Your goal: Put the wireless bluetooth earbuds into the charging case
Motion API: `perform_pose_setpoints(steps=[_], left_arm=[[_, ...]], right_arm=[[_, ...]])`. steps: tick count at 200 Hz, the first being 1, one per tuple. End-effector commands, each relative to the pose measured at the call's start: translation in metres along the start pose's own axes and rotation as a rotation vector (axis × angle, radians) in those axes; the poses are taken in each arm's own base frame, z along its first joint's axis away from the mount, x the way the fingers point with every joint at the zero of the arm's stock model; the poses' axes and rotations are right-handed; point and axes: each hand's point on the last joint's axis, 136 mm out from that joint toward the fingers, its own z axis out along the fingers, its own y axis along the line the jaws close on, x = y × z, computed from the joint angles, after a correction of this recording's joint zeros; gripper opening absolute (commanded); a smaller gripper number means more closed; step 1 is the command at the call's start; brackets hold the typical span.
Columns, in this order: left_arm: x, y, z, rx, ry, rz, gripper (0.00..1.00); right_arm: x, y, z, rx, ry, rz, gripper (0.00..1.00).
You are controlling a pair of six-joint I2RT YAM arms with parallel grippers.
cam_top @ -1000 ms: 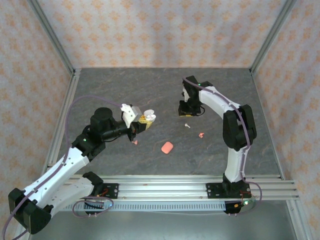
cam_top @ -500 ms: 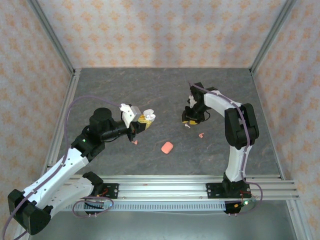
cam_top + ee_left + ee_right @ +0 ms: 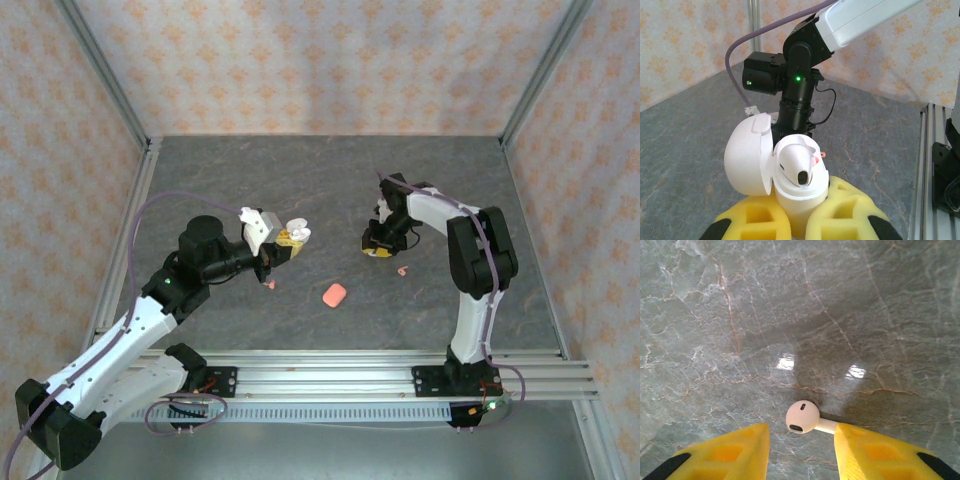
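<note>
Grey veined table [image 3: 300,180] spreads under both my arms, walled by pale patterned panels. My left gripper [image 3: 800,220] is pinched on the base of the white charging case [image 3: 752,160]. It holds the case off the table with the lid hinged back and the mouth turned toward my other arm, I judge to present the free socket for loading. A seated earbud [image 3: 801,167] is already in it, whitish and glossy, bulb up, showing a dark oval port.

My right gripper [image 3: 799,440] is down at the table with its yellow fingers spread and nothing pinched. The loose earbud [image 3: 802,417], whitish too, lies on its side between them, just ahead of the tips. Its rounded head is nearer the left finger and its short stem reaches to the right finger. Straddling it this way should let one close catch it.

Beside my right gripper, toward the bases, lie a coral-pink case [image 3: 334,295] and a coral-pink earbud [image 3: 402,270]. Another coral earbud [image 3: 268,284] lies just on the near side of my left gripper.
</note>
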Motion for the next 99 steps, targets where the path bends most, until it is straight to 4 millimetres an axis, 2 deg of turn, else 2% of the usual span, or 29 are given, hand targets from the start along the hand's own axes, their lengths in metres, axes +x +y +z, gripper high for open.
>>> perform_pose_setpoints(steps=[1, 77, 99], left_arm=[[0.001, -0.002, -0.002, -0.007, -0.001, -0.01, 0.0], [0.002, -0.002, -0.003, -0.012, -0.001, -0.006, 0.0], [0.002, -0.001, -0.002, -0.012, -0.002, -0.006, 0.0]], right_arm=[[0.004, 0.009, -0.006, -0.026, -0.016, 0.015, 0.4], [-0.002, 0.023, -0.038, -0.023, -0.061, 0.015, 0.4], [-0.005, 0.017, -0.043, 0.037, -0.068, -0.057, 0.39]])
